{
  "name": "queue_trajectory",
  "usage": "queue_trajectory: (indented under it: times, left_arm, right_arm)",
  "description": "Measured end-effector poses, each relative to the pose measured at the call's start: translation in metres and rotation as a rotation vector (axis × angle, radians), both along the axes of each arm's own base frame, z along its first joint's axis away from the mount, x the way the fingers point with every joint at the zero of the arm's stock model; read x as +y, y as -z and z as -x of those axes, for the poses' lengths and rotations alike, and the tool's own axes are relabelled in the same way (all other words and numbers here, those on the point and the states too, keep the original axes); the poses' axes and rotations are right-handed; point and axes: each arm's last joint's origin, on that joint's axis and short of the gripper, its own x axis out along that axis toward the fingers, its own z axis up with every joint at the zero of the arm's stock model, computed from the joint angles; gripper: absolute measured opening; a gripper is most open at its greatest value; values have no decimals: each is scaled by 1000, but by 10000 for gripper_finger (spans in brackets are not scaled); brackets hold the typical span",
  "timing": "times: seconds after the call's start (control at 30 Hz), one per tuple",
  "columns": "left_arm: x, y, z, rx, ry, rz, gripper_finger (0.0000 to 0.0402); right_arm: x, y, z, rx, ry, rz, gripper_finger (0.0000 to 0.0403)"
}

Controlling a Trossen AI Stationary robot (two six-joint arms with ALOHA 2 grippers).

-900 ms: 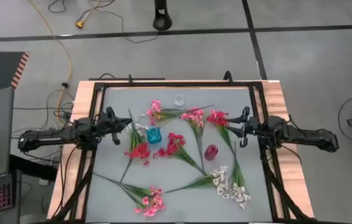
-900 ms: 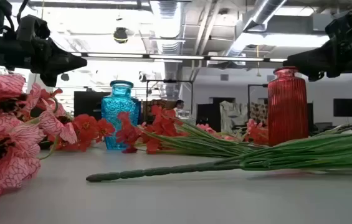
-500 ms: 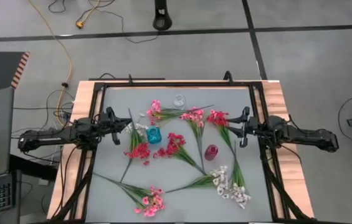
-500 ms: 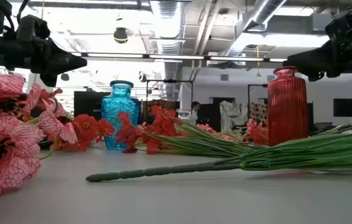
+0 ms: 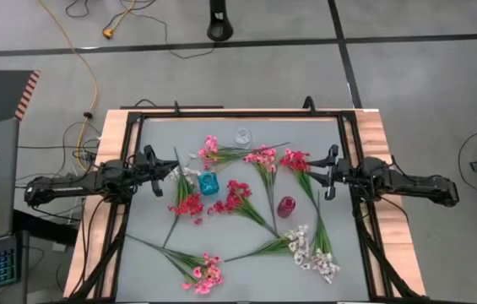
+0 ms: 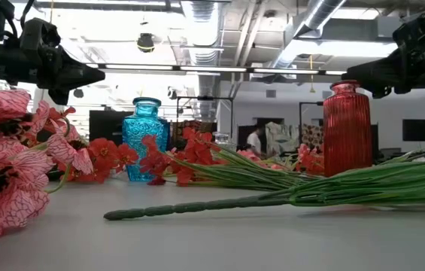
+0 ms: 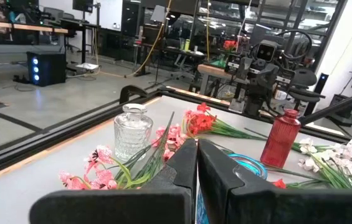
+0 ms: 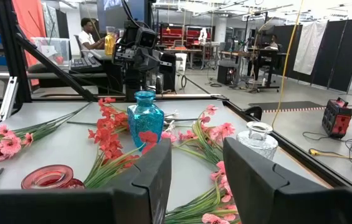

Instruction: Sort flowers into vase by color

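Several sprigs lie flat on the grey table: red ones (image 5: 187, 204) (image 5: 236, 196) (image 5: 295, 160), pink ones (image 5: 213, 150) (image 5: 263, 156) (image 5: 204, 272) and white ones (image 5: 306, 245) (image 5: 189, 173). Three vases stand upright among them: blue (image 5: 209, 183), red (image 5: 286, 207) and clear glass (image 5: 243, 136). My left gripper (image 5: 173, 172) (image 7: 197, 168) hangs shut above the table, left of the blue vase. My right gripper (image 5: 314, 178) (image 8: 197, 180) hangs open, right of the red sprig at the far right. Neither touches anything.
A black frame (image 5: 137, 118) runs around the table top, with wooden edges outside it. A long green stem (image 6: 197, 207) lies across the near part of the table. The room behind holds desks and a person (image 8: 88, 31).
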Motion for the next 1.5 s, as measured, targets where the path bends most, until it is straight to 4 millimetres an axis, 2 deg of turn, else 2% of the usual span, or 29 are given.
queue_trajectory:
  times: [1.07,1.27,1.37,1.5]
  left_arm:
    - [0,0,0,-4,0,-1,0]
    - [0,-9,1,-72,-2,-35,1]
    - [0,-15,1,-60,-2,-49,13]
    - [0,-27,1,-70,-3,-51,49]
  right_arm:
    - [0,-1,0,-7,0,0,171]
    - [0,-8,1,-87,0,9,171]
    - [0,-12,1,-132,-6,-33,171]
    - [0,-15,2,-186,-13,-138,171]
